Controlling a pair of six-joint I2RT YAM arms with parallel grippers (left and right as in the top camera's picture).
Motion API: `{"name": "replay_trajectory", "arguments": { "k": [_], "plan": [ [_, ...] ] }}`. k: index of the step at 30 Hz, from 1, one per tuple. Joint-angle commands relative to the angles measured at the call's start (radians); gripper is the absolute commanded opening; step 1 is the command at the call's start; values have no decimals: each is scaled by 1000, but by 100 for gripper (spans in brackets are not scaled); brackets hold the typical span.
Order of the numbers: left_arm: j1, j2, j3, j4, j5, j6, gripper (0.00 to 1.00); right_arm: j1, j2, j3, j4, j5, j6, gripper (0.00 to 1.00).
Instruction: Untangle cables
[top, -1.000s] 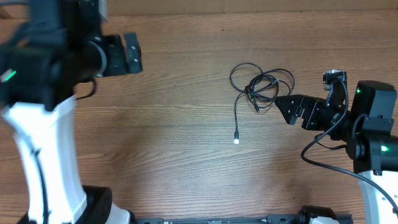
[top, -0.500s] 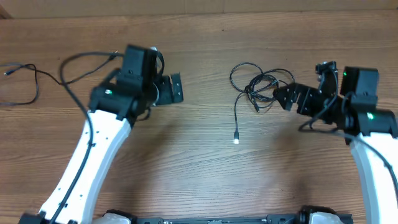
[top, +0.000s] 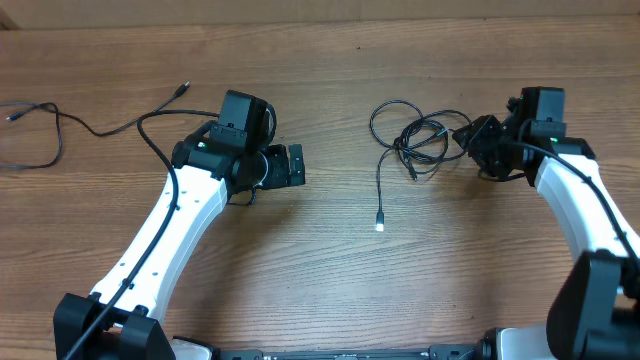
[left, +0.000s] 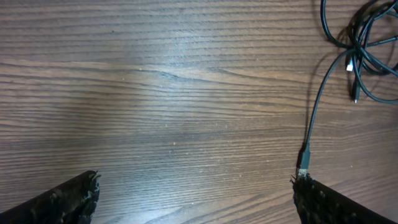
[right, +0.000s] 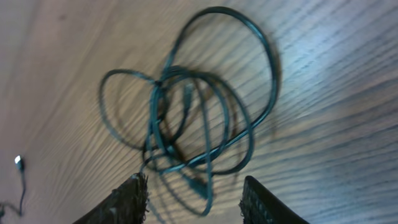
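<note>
While the right gripper (right: 198, 196) hangs at the knot's edge, the pulling apart looks not yet begun.
Its fingers are apart, just by a loop of the cables (top: 420, 140) lying mid-table. Next it should pinch one strand. The left gripper (top: 297, 165) is wide apart, holding nothing.

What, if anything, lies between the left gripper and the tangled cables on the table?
Nothing visible does. Between the left gripper and the tangled cables there is only bare table. The tangle's own loose end, tipped with a light plug, lies flat on the wood on that gripper's side of the tangle.
</note>
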Motion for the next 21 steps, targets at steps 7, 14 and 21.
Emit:
{"name": "replay_trajectory", "arguments": {
  "k": [7,14,21],
  "plan": [
    [2,5,-3,5,27,-14,100,2,140,-5,64,127,87,46],
    [2,5,-3,4,27,-14,100,2,206,-5,106,122,87,25],
    [2,5,-3,4,34,-14,99,0,213,-5,148,-109,35,4]
  ]
}}
